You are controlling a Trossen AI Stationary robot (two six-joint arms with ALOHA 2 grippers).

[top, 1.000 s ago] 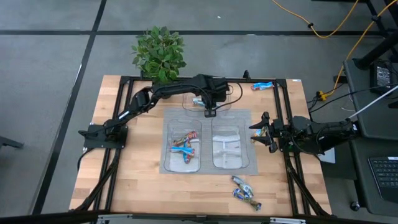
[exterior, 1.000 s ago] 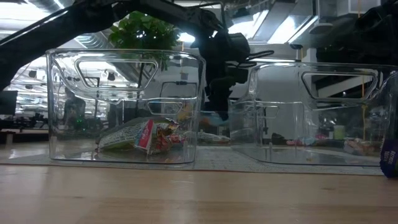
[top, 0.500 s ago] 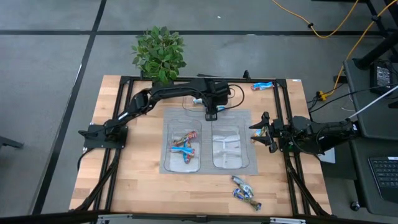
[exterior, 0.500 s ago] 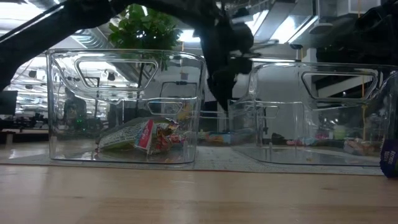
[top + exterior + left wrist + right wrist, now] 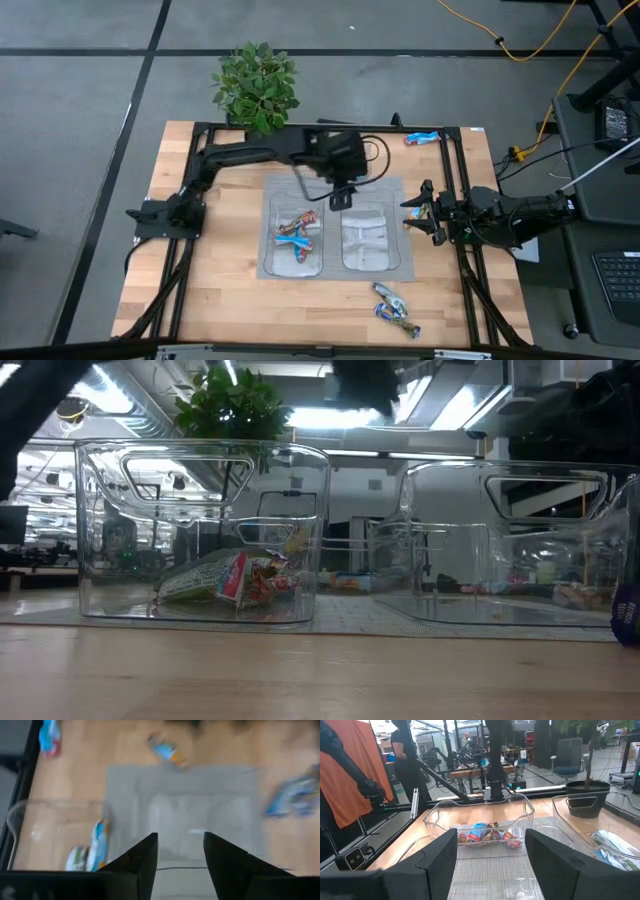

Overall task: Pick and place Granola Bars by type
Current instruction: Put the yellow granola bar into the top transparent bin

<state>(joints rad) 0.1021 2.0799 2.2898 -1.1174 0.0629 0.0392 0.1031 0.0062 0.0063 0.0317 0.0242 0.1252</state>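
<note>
Blue-and-red granola bars [image 5: 297, 233] lie in the left clear tray [image 5: 272, 250], also in the low view [image 5: 235, 576]. Pale silvery bars [image 5: 366, 232] lie in the far tray [image 5: 350, 262]. Dark blue-silver bars [image 5: 396, 308] rest on the wood near the table's near edge. One bright blue bar [image 5: 421, 138] lies at the far right. My left gripper [image 5: 340, 198] hovers open above the far ends of the two trays; its fingers [image 5: 180, 852] hold nothing. My right gripper [image 5: 413, 214] waits open at the table's right side [image 5: 492, 862].
A third clear tray [image 5: 372, 165] sits just beyond the grey mat [image 5: 262, 185], partly under my left arm. A potted plant [image 5: 257, 85] stands at the far edge. A black frame [image 5: 455, 160] runs along the table. People stand in the room behind [image 5: 405, 755].
My left gripper has risen out of the far tray and moved toward the table's near edge, now standing above the far ends of the two front trays. In the low view it has gone up to the top of the picture. The right arm has kept still.
</note>
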